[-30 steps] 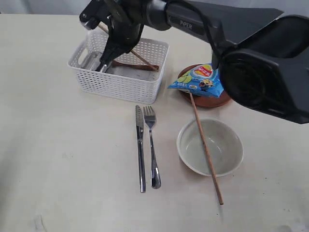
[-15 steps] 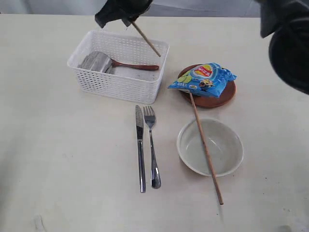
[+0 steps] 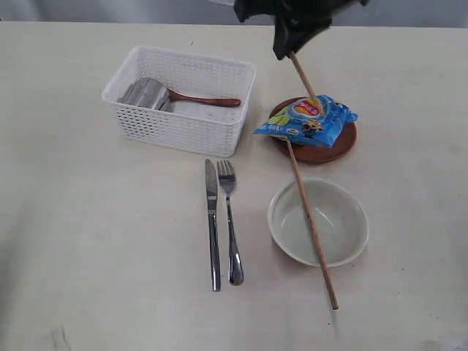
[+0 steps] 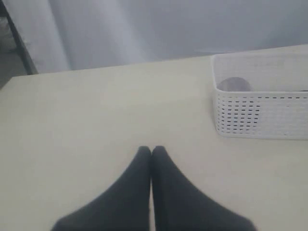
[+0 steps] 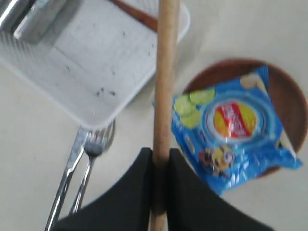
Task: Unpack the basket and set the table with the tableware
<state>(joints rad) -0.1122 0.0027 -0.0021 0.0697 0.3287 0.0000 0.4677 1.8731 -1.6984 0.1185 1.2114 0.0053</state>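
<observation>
My right gripper [image 3: 292, 45] hangs above the brown plate [image 3: 335, 151], shut on a wooden chopstick [image 3: 303, 77] whose tip points down at the blue chip bag [image 3: 307, 121]. In the right wrist view the fingers [image 5: 161, 156] clamp that chopstick [image 5: 166, 72]. A second chopstick [image 3: 311, 219] lies across the pale bowl [image 3: 281, 235]. The knife [image 3: 212, 227] and fork [image 3: 231, 227] lie side by side on the table [image 3: 88, 241]. The white basket [image 3: 183, 135] holds the steel cup [image 3: 145, 93] and wooden spoon [image 3: 208, 100]. My left gripper [image 4: 151, 150] is shut and empty over bare table, some way from the basket [image 4: 260, 113].
The chip bag [image 5: 231, 125] covers most of the plate [image 5: 284, 91]. The basket's white floor [image 5: 96, 62] is bare apart from the cup [image 5: 38, 14] and spoon [image 5: 137, 14]. The fork [image 5: 94, 144] and knife [image 5: 67, 173] lie just in front of it.
My right gripper has lifted the chopstick out of the basket and carried it to the right, from over the basket to above the plate and chip bag.
</observation>
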